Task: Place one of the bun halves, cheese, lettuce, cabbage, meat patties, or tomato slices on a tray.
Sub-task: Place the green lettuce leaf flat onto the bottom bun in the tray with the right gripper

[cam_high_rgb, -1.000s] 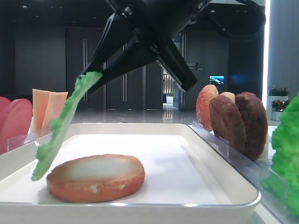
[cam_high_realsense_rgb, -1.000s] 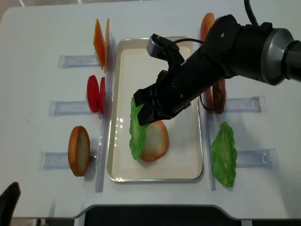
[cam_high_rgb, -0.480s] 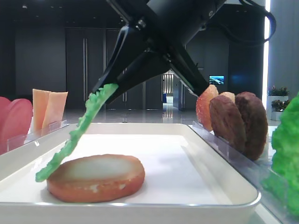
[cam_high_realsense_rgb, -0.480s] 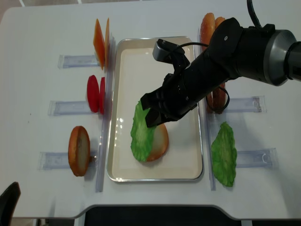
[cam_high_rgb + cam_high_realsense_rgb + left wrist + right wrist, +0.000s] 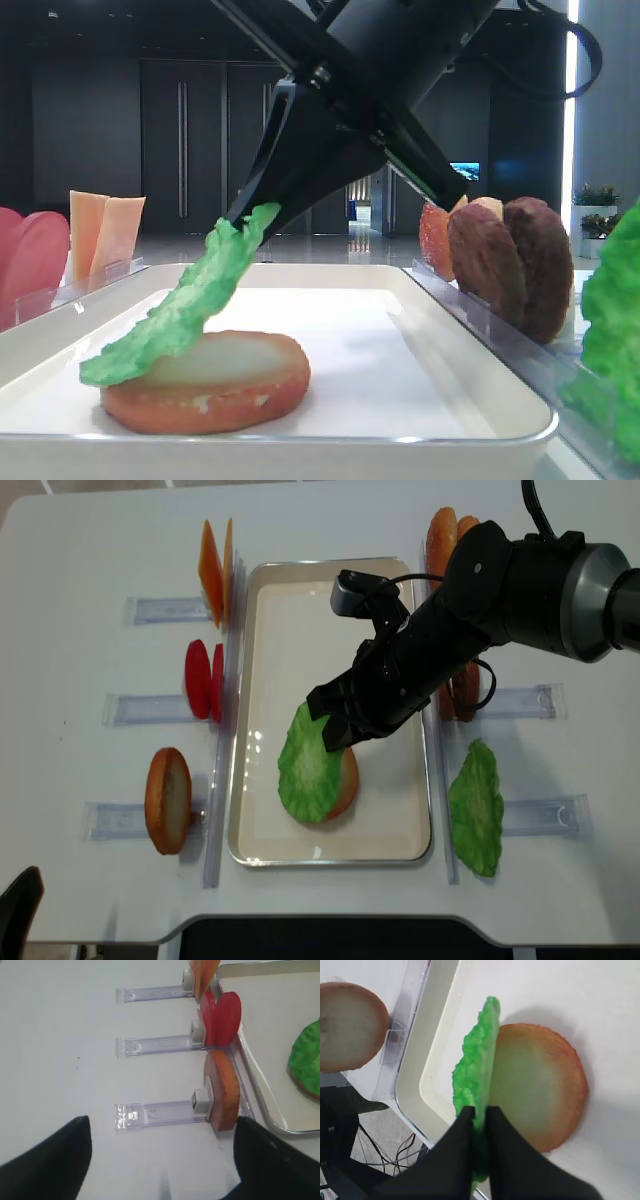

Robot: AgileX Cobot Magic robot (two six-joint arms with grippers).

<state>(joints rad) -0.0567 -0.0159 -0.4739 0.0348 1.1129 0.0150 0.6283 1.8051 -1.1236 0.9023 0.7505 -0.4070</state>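
My right gripper [image 5: 330, 722] is shut on the edge of the thin green lettuce [image 5: 312, 770]. It holds the leaf slanting down over a bun half [image 5: 348, 783] that lies flat on the white tray [image 5: 290, 610]. In the low side view the lettuce [image 5: 190, 305] droops from the black fingers onto the left top of the bun half [image 5: 225, 385]. The right wrist view shows the leaf [image 5: 477, 1065] edge-on between the jaws of the gripper [image 5: 480, 1112], above the bun half [image 5: 540, 1092]. My left gripper [image 5: 162, 1132] is open over bare table left of the tray, with nothing between its fingers.
Clear holders left of the tray carry cheese slices [image 5: 215, 560], tomato slices [image 5: 203, 678] and an upright bun half [image 5: 167, 800]. On the right stand another bun half [image 5: 442, 535], dark meat patties [image 5: 462, 685] and a bushy green heap [image 5: 476, 808].
My right gripper has moved right and down with the lettuce. The leaf hung beside the bun's left edge before; now it lies slanted across the bun's top.
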